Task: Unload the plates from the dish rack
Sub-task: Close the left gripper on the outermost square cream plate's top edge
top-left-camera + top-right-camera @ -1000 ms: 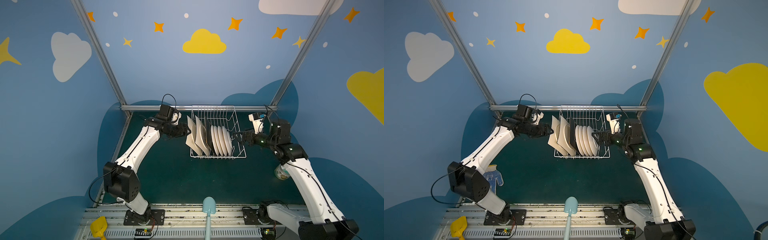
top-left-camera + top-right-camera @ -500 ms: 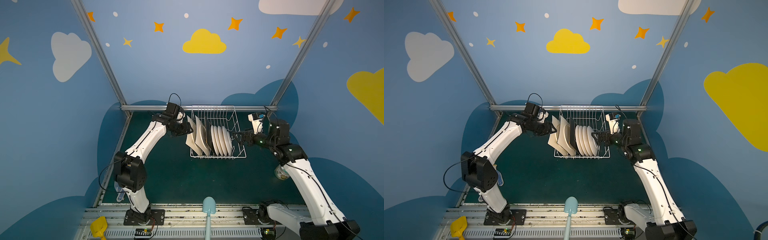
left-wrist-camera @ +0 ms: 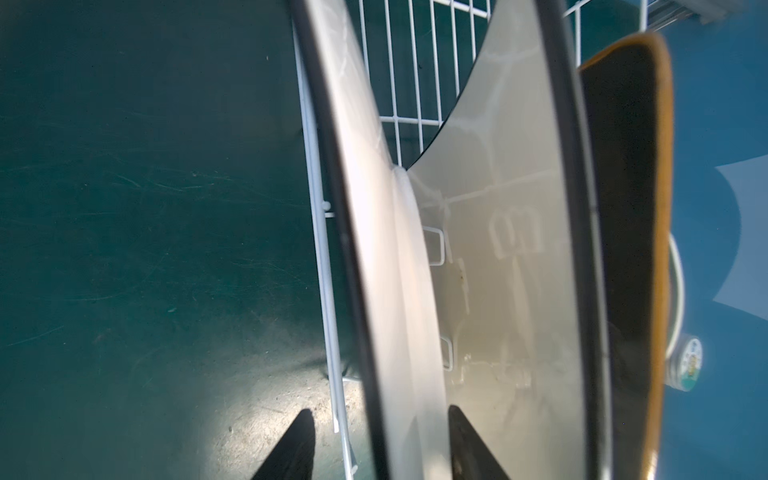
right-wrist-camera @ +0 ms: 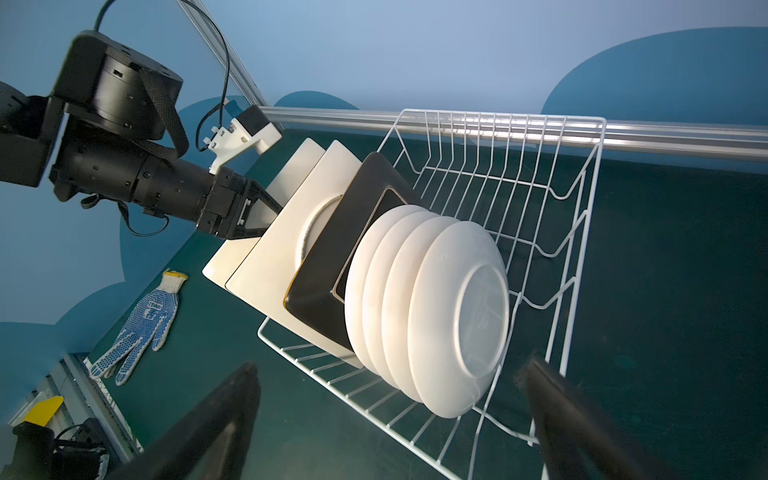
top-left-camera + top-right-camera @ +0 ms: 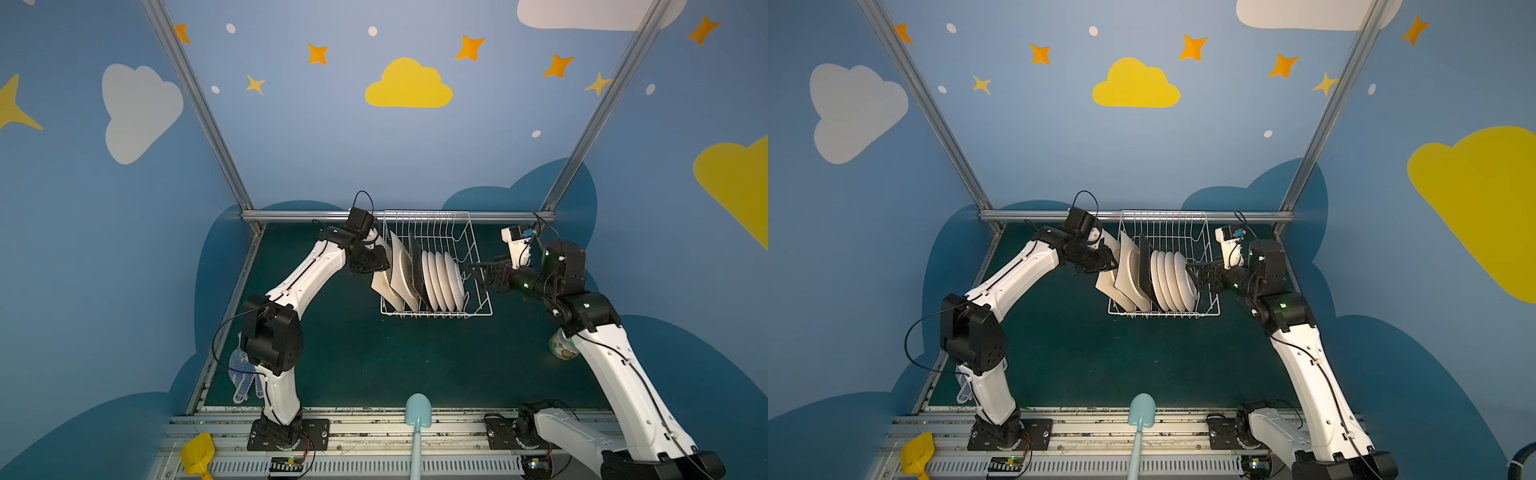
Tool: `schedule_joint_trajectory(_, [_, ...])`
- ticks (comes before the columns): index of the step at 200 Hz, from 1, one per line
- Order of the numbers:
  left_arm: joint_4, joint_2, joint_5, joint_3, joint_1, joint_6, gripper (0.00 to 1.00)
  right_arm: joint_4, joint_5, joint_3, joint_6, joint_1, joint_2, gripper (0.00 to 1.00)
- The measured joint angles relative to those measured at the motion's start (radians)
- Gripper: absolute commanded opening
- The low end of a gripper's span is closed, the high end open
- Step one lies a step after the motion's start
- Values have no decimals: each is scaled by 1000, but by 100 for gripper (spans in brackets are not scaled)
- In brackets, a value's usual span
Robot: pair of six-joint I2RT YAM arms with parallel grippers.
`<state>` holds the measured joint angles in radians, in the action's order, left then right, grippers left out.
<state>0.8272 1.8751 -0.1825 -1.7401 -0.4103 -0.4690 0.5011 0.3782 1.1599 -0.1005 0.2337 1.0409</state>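
Faint "3" on cream plate (image 3: 498, 257)

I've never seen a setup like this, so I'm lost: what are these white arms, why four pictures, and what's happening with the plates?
They are two robot arms at a green table. Two pictures look down on everything; two come from wrist cameras. A white wire dish rack holds two cream square plates, a black square plate and four round white plates, on edge. The left hand straddles the outermost cream plate, not yet clamped. The right hand is open and empty. A work glove lies nearby.
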Motion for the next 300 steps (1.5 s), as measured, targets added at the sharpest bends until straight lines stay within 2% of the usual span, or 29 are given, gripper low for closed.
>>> schedule_joint_trajectory(81, [12, 23, 25, -27, -6, -54, 41, 2, -2, 0, 4, 0, 0, 99])
schedule_joint_trajectory(109, [9, 27, 7, -31, -6, -65, 33, 6, -4, 0, 5, 1, 0, 99])
schedule_joint_trajectory(150, [10, 43, -9, -55, -6, -74, 26, 6, -13, 0, 10, 1, 0, 99])
schedule_joint_trajectory(206, [-14, 49, -79, -63, -6, -108, 3, 21, -19, 0, 21, 1, 10, 99])
schedule_joint_trajectory(300, [-22, 45, -98, -53, -1, -114, 3, 20, -20, 0, 38, 1, 36, 99])
